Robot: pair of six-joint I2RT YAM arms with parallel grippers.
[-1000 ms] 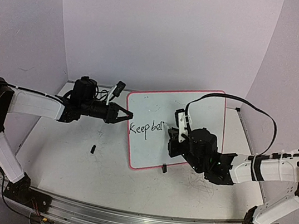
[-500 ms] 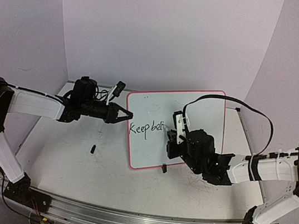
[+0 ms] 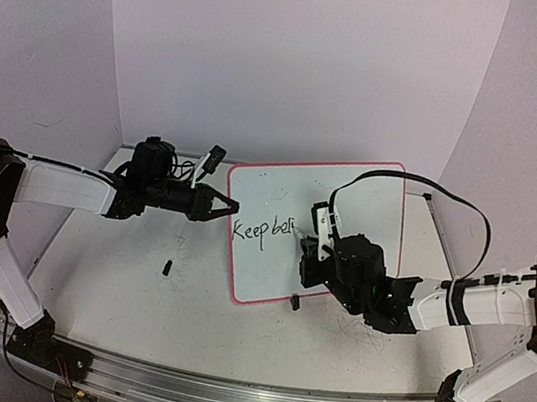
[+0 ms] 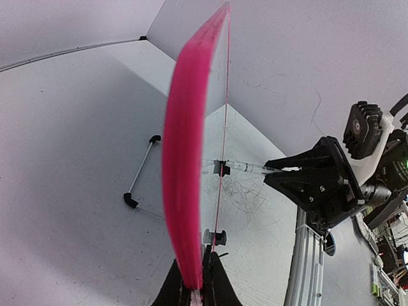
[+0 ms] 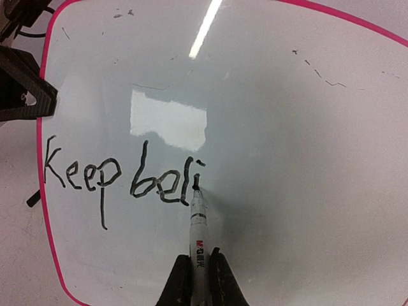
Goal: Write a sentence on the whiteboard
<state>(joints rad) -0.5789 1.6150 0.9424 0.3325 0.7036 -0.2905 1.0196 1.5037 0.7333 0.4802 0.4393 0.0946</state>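
Thin black letters, "Keep beli", form the sentence on one pink-rimmed whiteboard, just ahead of the right pincer, clamped on one marker. The left pincer grips the whiteboard's rim.

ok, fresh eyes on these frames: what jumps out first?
The half-written sentence, "Keep beli" in black, runs along the left side of the whiteboard. The right gripper holds a marker with its tip at the last letter. At the board's left edge, the left gripper clamps the pink rim.
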